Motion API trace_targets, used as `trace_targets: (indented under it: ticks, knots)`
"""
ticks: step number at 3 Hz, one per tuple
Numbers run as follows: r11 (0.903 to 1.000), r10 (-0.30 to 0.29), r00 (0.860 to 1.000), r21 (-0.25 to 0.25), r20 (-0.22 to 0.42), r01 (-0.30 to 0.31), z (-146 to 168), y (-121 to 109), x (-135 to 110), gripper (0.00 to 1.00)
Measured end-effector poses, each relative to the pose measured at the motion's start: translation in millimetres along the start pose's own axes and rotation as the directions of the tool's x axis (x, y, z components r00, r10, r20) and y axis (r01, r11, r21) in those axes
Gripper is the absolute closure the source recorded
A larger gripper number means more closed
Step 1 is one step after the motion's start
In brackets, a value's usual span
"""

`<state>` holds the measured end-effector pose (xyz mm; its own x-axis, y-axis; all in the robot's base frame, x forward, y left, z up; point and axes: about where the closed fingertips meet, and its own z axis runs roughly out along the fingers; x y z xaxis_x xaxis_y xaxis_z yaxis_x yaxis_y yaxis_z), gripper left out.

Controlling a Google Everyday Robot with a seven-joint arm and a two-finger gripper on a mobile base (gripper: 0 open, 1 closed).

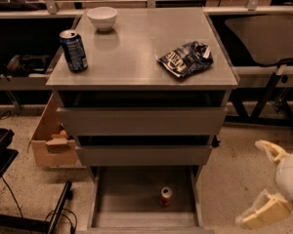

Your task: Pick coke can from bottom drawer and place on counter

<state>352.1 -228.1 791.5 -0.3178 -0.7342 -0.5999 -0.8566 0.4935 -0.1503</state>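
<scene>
The coke can (165,196) stands upright on the grey floor of the open bottom drawer (122,204), right of its middle, seen from above with its silver top showing. The counter (141,48) is the grey top of the cabinet. My gripper (261,182) is at the lower right, beside the cabinet and to the right of the drawer, apart from the can. Its two cream fingers (269,150) are spread wide and hold nothing.
On the counter stand a dark blue can (73,50) at the left, a white bowl (102,18) at the back left and a dark chip bag (185,58) at the right. A cardboard box (49,140) sits on the floor left of the cabinet. A black chair (268,38) is at the right.
</scene>
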Motion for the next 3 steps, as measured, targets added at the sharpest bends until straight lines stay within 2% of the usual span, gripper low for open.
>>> trace_targets:
  ticks: [1,2,3]
  knots:
    - [0.9956,0.079,0.982,0.035,0.17,-0.087,51,-6,24,0.0]
    - [0.9848,0.144,0.941,0.049,0.306,-0.167,99,-29,38,0.0]
    - [0.9849,0.141,0.944,0.054,0.299,-0.165,102,-28,37,0.0]
